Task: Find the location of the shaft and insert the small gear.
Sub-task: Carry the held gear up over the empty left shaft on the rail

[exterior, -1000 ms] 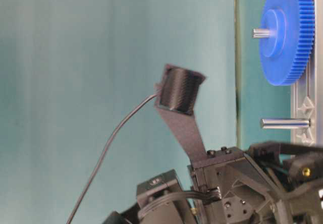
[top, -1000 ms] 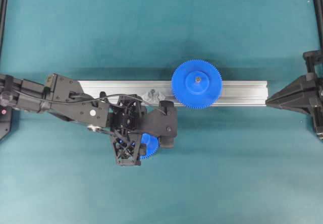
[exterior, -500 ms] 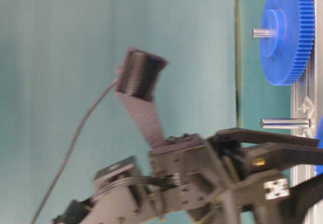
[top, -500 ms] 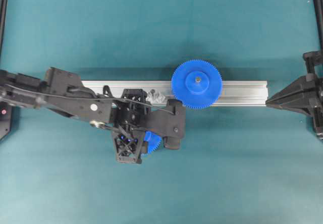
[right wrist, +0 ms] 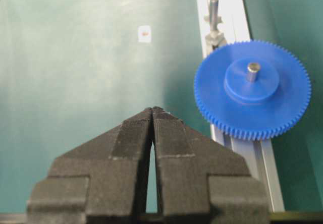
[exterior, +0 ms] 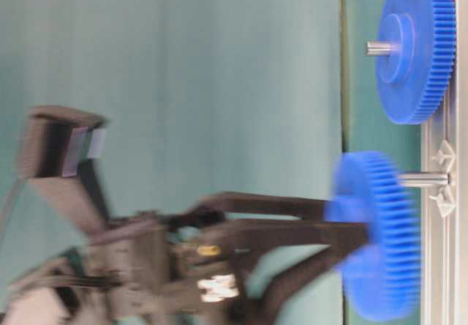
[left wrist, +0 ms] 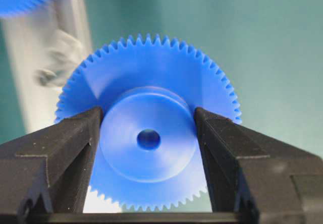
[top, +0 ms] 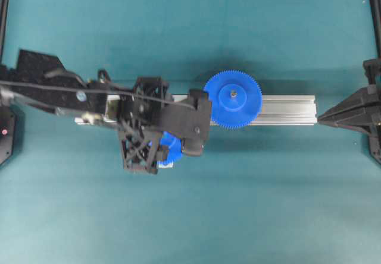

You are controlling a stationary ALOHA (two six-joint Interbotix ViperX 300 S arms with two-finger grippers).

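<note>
Gripping small gear (left wrist: 147, 128) by its raised hub, left claw (left wrist: 149, 133) fingers pressed on both sides of hub, centre hole showing between them. Held in the air in front of the aluminium rail (top: 286, 109), left of larger blue gear (top: 233, 99) seated on its own pin. Seen from table level, small gear (exterior: 376, 233) sits just beside shaft (exterior: 423, 180), gear face toward rail; shaft tip has not entered hole. Right claw (right wrist: 152, 114) clenched with nothing between fingers, parked at far right over teal worktop (top: 268, 204), well apart from gears.

two blue gears (top: 233, 99) (left wrist: 146, 120), one bare shaft (right wrist: 214, 7), one rail (top: 286, 109), two hands (left wrist: 149, 133) (right wrist: 152, 114)
</note>
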